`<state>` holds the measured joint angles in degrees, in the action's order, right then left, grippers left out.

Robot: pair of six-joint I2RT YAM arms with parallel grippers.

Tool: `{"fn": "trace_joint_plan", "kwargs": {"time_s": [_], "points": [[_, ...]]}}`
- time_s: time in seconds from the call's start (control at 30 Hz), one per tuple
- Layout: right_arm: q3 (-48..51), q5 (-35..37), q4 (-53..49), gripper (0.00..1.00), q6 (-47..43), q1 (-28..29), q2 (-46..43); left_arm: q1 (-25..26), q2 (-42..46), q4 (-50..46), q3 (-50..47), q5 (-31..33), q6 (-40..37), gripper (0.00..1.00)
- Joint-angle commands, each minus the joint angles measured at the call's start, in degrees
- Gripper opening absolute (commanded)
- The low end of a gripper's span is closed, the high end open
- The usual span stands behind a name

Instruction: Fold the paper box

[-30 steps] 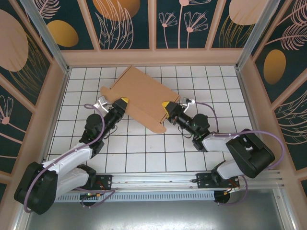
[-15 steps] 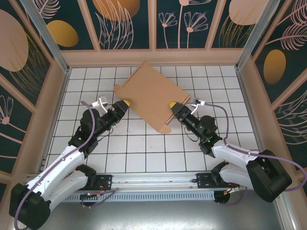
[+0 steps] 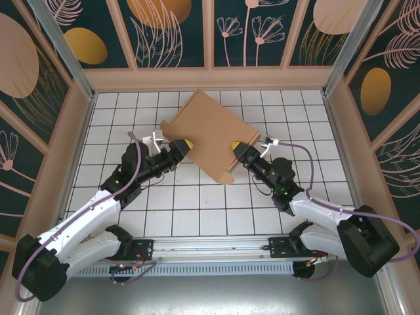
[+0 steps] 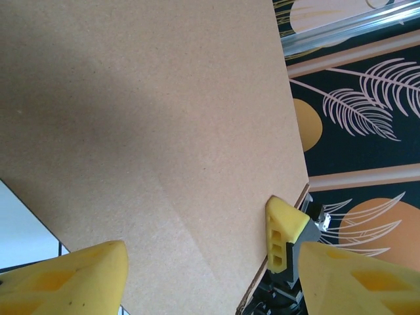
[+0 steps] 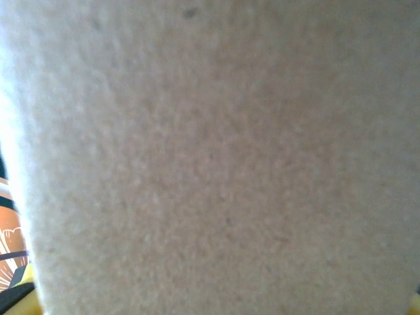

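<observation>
The paper box [image 3: 210,131] is a flat brown cardboard sheet, tilted up off the tiled floor in the middle of the top view. My right gripper [image 3: 237,149] is shut on its right edge. In the left wrist view one of the right gripper's yellow fingers [image 4: 283,231] lies against that edge of the cardboard [image 4: 151,131]. My left gripper [image 3: 186,144] is at the sheet's lower left side, open, its yellow fingers spread wide in front of the cardboard face [image 4: 213,256]. Blurred cardboard [image 5: 210,151] lies close across the right wrist view.
White tiled floor [image 3: 184,197] lies in front of the sheet. Wooden-framed patterned walls [image 3: 210,75] close in the back and both sides. A metal rail [image 3: 216,246] carries both arm bases at the near edge.
The sheet has been swung to stand steeper and further right. My left gripper has moved right and opened wider. The right arm moved a little right, still holding the edge.
</observation>
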<state>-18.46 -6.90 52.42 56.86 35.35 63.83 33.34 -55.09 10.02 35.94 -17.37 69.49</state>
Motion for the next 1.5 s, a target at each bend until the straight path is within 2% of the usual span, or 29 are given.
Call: {"fn": "trace_joint_plan", "kwargs": {"time_s": [0.0, 0.2, 0.37, 0.7, 0.93, 1.13, 1.27, 1.37, 1.47], "points": [[0.70, 0.84, 3.14, 0.45, -0.56, 0.63, -1.59, 0.22, -0.85, 1.24, -0.70, 0.48, 0.92, 0.69], [0.53, -0.98, 6.11, 0.45, 2.90, 1.57, -0.94, 0.21, -3.11, 4.62, -1.49, 0.49, 1.56, 0.70], [1.13, -2.40, 12.66, 0.45, 9.30, 2.58, 1.18, 0.20, -4.42, 7.47, -1.70, 0.53, 1.66, 0.70], [-3.14, -8.37, 19.02, 0.45, 14.68, 7.59, 8.22, 0.19, -4.33, 11.01, -2.46, 3.04, 0.61, 0.71], [-3.49, -12.54, 27.24, 0.45, 20.00, 10.36, 13.90, 0.16, -3.24, 14.46, -3.16, 5.52, -0.74, 0.69], [-3.92, -13.17, 21.67, 0.44, 16.83, 11.92, 14.28, 0.21, -4.06, 17.90, -3.34, 4.53, 0.47, 0.67], [-1.38, -10.31, 17.45, 0.42, 15.65, 9.51, 10.62, 0.16, -3.09, 14.29, -3.11, 5.10, -1.40, 0.67], [-1.48, -9.65, 7.51, 0.41, 11.07, 6.50, 5.12, 0.16, -1.68, 9.03, -2.85, 5.74, -3.85, 0.69], [-5.00, -6.93, -9.78, 0.41, 2.51, 4.64, -0.76, 0.12, -0.41, 0.70, -1.47, 6.79, -8.25, 0.70]]}}
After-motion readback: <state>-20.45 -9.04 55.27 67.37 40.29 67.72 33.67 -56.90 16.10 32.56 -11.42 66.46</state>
